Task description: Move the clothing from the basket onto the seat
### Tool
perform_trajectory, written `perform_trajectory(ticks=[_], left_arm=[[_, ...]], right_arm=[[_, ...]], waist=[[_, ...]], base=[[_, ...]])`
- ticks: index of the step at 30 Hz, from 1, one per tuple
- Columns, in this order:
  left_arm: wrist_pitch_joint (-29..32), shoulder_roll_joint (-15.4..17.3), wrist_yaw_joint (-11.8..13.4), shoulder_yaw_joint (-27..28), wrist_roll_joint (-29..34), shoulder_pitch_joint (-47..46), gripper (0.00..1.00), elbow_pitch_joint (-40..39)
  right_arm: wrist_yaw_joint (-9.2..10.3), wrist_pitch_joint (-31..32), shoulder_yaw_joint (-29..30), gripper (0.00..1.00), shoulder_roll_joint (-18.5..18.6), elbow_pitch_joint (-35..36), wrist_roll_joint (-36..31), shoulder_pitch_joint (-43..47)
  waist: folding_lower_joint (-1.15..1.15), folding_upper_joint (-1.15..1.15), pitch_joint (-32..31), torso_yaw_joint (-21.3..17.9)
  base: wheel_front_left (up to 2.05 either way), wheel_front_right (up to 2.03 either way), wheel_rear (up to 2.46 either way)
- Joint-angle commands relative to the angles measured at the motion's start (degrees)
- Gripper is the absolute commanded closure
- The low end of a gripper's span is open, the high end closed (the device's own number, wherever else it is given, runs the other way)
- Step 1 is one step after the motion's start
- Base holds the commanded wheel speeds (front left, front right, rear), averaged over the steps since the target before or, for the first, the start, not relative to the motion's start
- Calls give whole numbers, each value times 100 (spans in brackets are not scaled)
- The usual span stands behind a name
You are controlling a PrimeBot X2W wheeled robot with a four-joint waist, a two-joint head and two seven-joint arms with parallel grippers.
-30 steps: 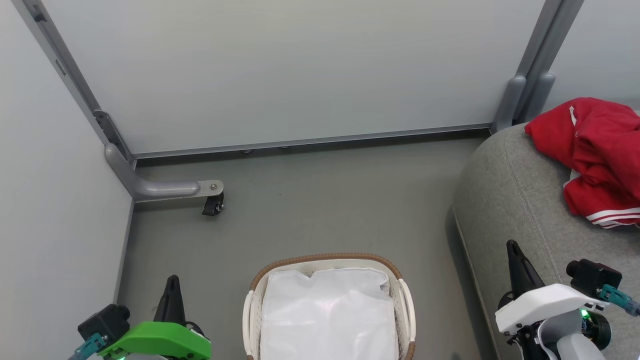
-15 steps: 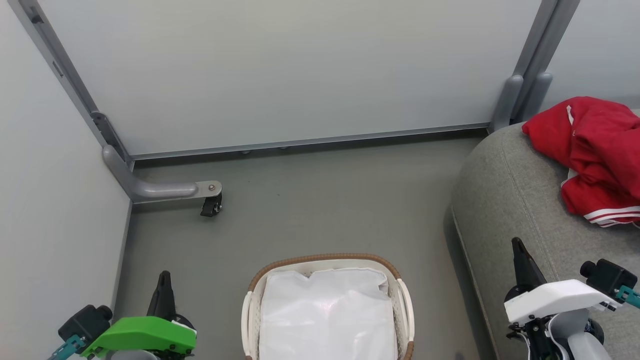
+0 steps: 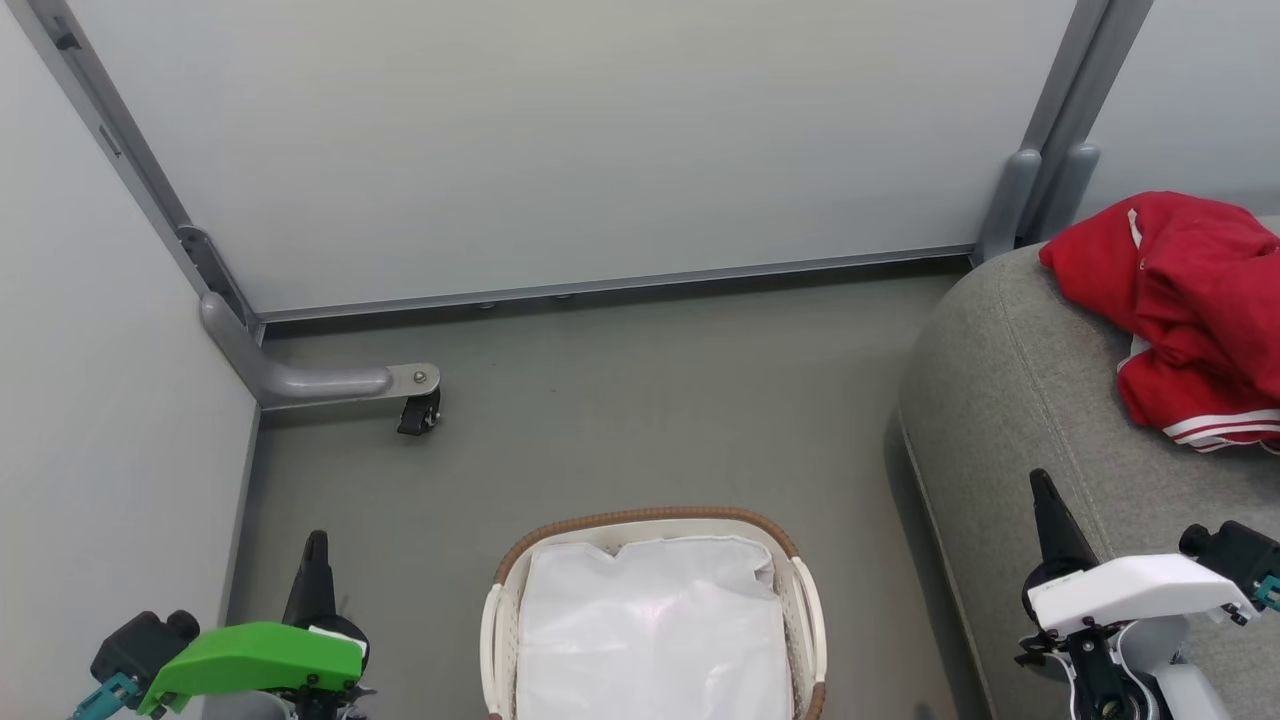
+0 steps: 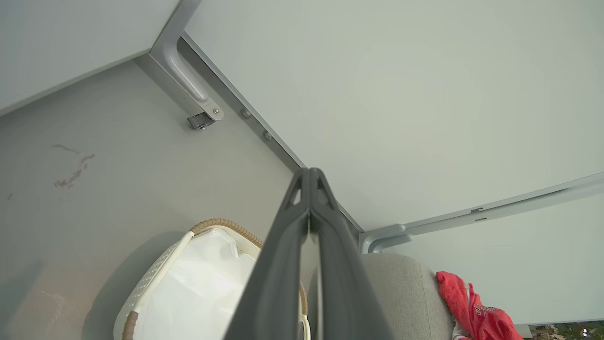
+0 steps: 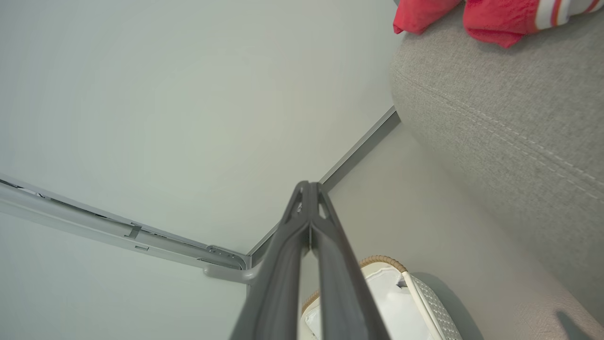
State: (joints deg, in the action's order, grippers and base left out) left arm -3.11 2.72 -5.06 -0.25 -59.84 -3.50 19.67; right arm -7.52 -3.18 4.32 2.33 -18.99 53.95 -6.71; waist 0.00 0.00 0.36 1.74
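Note:
The red clothing (image 3: 1195, 300) lies heaped on the grey couch seat (image 3: 1020, 400) at the right, a white-striped hem showing at its lower edge. The clothing (image 5: 476, 14) and the seat (image 5: 500, 113) also show in the right wrist view, and the clothing (image 4: 476, 316) in the left wrist view. The white basket (image 3: 655, 525) with its brown rim stands on the floor at bottom centre, holding just its white cloth lining. My left gripper (image 3: 316, 545) is shut and empty left of the basket. My right gripper (image 3: 1040, 485) is shut and empty over the seat's front edge.
Pale partition walls (image 3: 600, 140) close off the back and the left. A grey bracket with a small black caster (image 3: 418, 412) sticks out from the left corner onto the grey floor (image 3: 650, 400). Grey posts (image 3: 1040, 190) stand behind the couch.
Both arms have drawn outward: the left gripper drifted left, the right gripper right. The whole head picture has shifted slightly too. Clothing and basket lie as before.

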Motion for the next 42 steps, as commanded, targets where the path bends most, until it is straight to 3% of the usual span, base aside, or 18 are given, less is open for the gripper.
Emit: perform_trajectory(ticks=[1,42], left_arm=[[35,17,-48,43,-143,-174,100,-93],[652,23,-185,471,-2176,-278,100,-412]], right_arm=[[2,44,22,100,39,92,173,-13],[4,658,160,100,59,370,2558,39]], waist=[[0,0,0,-3],[0,0,-11,-101]], base=[[0,0,0],[0,0,0]])
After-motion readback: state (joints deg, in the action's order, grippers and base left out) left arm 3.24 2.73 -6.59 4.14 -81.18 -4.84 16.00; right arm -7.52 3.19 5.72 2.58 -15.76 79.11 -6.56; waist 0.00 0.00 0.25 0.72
